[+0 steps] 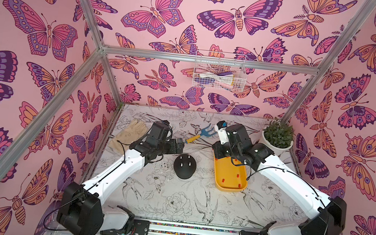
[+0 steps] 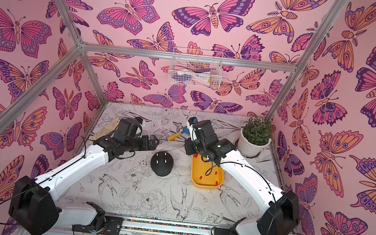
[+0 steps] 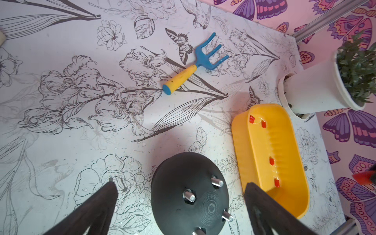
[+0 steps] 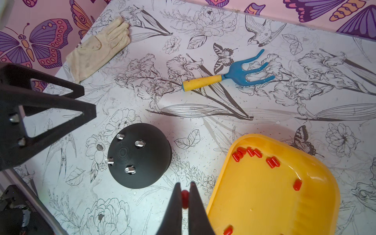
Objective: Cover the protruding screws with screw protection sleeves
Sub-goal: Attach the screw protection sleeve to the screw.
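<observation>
Pinching a red sleeve (image 4: 184,199), right end effector (image 4: 185,183) (grip hidden in top views); left end effector (image 3: 180,182) spread.

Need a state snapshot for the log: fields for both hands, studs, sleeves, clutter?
left hand: open, holding nothing
right hand: shut on one red sleeve
dome: black, beside the tray
studs: four, all bare
tray: yellow, holds several loose sleeves
clutter: glove, rake, plant
</observation>
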`<state>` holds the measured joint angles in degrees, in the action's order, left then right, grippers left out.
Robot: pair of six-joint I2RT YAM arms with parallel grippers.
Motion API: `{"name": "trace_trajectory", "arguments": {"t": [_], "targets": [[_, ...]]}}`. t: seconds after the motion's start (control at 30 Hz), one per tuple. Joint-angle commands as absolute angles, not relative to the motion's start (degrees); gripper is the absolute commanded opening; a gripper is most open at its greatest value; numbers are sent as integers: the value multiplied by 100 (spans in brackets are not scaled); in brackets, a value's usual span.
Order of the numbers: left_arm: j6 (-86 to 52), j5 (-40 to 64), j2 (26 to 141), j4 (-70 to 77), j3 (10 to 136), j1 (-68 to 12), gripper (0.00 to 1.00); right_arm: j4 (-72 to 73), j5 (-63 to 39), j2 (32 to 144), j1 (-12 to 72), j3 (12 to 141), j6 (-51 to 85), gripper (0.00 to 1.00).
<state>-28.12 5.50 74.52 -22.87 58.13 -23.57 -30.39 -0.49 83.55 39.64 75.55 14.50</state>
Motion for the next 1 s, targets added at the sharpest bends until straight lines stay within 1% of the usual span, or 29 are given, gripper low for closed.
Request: {"name": "trace_trajectory", "arguments": {"t": [0.0,0.37,0.97], "targets": [[-2742,351,7435,-2473,5691,-2296,100,-2999,273,8519,4176,7764,1354,9],[-2815,453,7613,-2470,5669,-2208,99,-2255,682,8859,4649,7629,1432,9],[-2900,646,7612,-2290,5581,-2127,100,-1770,554,9490,4858,7650,1657,9]]}}
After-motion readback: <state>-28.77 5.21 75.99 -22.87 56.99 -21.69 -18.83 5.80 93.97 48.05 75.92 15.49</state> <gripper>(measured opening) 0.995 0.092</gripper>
